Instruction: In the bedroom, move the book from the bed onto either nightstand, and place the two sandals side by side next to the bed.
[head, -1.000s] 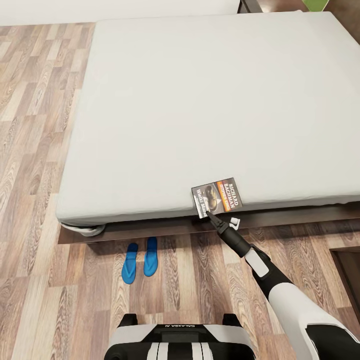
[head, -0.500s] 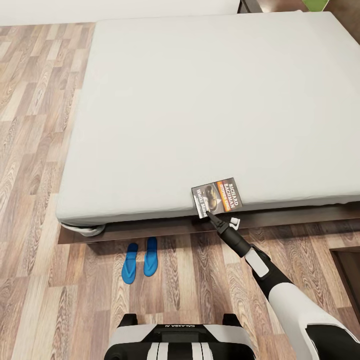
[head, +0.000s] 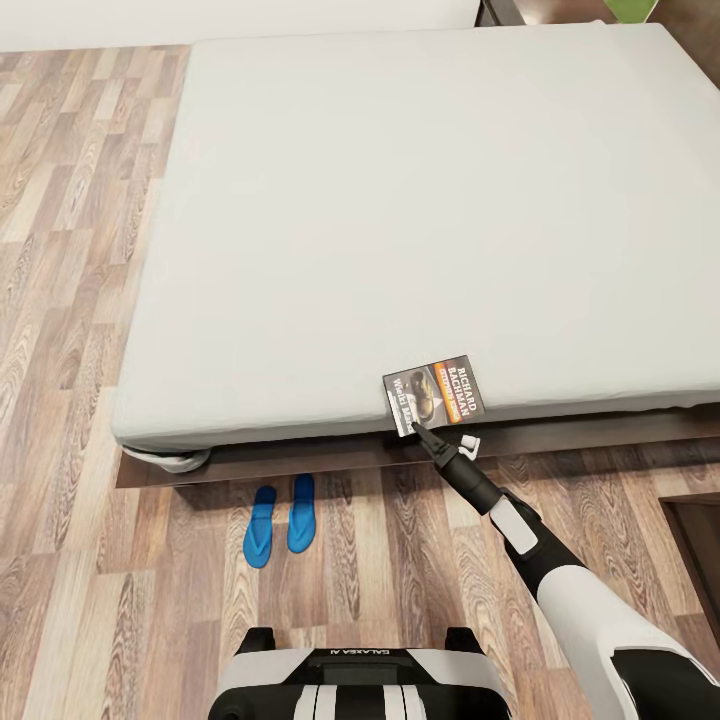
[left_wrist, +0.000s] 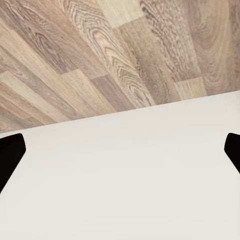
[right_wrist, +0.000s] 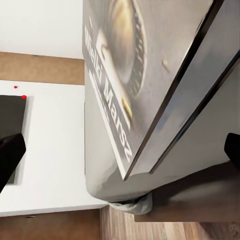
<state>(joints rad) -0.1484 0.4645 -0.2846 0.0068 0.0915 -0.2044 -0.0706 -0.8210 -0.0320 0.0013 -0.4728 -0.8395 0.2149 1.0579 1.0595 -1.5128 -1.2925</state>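
Nearest the robot's base, the pair of flat bright blue flip-flop sandals (head: 279, 519) is lying side by side on the brown wood-plank floor (head: 60, 420), just beside the foot of the bed. Further out, the right gripper (head: 418, 428) is reaching to the near edge of the small dark grey paperback book with an orange band (head: 434, 393); whether its fingers are gripping it I cannot tell. The book is resting on the pale grey-white mattress of the large dark-framed bed (head: 400, 200). The left gripper's fingertips (left_wrist: 11, 154) are standing wide apart.
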